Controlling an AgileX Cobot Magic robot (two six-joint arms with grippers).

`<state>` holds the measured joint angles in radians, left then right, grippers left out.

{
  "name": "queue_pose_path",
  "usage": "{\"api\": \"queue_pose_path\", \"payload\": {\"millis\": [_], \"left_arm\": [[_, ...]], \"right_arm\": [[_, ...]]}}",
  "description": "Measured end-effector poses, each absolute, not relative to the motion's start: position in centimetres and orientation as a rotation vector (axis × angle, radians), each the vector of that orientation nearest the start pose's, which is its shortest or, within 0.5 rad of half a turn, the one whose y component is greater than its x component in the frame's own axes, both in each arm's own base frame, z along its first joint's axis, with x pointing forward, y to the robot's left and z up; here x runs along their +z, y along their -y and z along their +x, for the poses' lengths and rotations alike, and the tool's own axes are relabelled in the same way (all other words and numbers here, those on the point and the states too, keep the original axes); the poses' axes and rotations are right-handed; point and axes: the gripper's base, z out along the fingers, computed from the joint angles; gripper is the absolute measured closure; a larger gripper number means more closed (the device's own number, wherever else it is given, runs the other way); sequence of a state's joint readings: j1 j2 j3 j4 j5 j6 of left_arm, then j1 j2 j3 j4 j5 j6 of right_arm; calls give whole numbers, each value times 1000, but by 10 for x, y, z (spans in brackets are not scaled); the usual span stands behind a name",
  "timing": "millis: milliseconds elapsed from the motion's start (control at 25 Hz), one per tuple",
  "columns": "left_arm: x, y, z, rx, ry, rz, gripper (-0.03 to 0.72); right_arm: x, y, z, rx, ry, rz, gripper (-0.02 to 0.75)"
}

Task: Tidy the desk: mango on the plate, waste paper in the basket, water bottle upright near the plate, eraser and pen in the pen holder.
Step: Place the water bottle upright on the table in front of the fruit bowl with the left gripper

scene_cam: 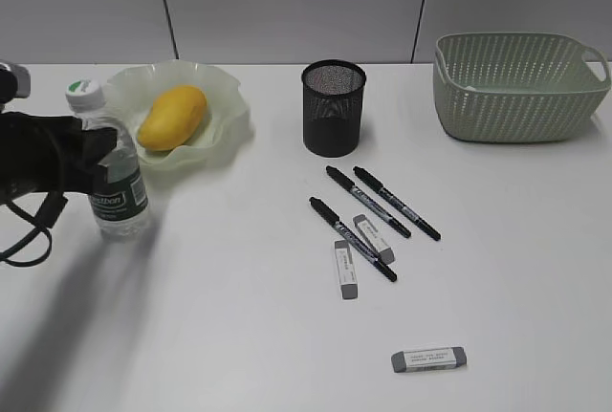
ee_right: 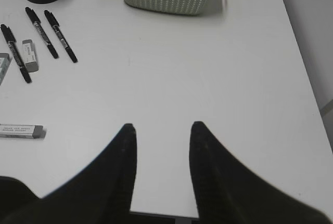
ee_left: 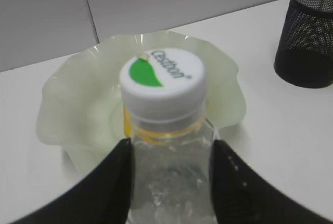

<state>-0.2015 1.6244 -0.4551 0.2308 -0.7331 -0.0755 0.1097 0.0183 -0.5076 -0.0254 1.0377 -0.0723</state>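
Clear plastic, white-capped, the green-labelled water bottle point(scene_cam: 111, 168) stands upright on the plain white surface point(scene_cam: 239, 316) just beside the pale green wavy-rimmed glass plate point(scene_cam: 225, 111), clamped at its shoulder by the left tool point(ee_left: 169, 154). A yellow-orange oval mango point(scene_cam: 172, 117) lies in the plate. The right tool point(ee_right: 160, 130) hangs over bare surface, fingers parted and holding nothing.

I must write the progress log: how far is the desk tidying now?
Done: the mango lies on the plate. In hand: the left gripper grips the upright water bottle beside the plate. Left: three pens and three erasers lie outside the pen holder. No waste paper shows.
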Motion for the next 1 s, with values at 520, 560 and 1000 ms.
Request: {"api": "queue_pose_path", "payload": {"millis": [520,560,1000], "left_arm": [[152,70,253,-272,-1809,402,258],[154,71,253,-276,-1793,399,237],[203,70,246,-333,-1557,328,97]], "right_arm": [[281,2,-2,-6,-2023,-183,449],[281,2,-2,-6,-2023,-183,449],[281,2,-2,-6,-2023,-183,450]]}}
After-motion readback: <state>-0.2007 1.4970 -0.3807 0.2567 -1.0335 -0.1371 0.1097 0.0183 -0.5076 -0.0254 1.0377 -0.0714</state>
